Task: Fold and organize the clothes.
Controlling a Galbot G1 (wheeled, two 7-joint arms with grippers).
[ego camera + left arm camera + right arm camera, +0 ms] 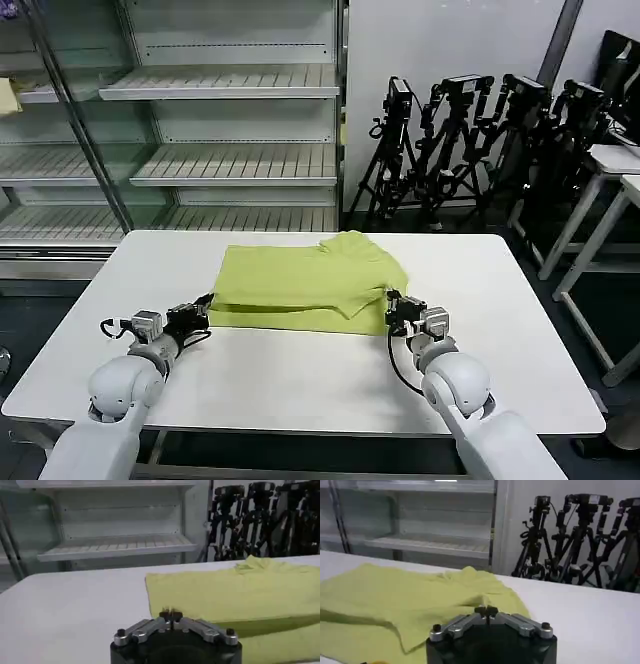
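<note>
Bare table (pixel 300 385) near both arms; T-shirt (pixel 300 285) fills centre; shelving (pixel 200 130), tripods (pixel 470 140) behind.

Legible text: none.
No lettering, label, brand or number reads on the plain T-shirt (pixel 305 285), the white table (pixel 300 375), the shelving (pixel 230 160) or the tripods (pixel 480 140) at two o'clock.

A white table (pixel 300 380) with rounded corners fills the near middle of the scene. Beyond its far left edge stands a glass-fronted shelving unit (pixel 230 160) with pale slatted shelves, several tiers high. At the far right, a cluster of black tripods (pixel 470 150) topped with cameras leans against a white wall, and part of another white table (pixel 610 165) shows at the right edge.
</note>
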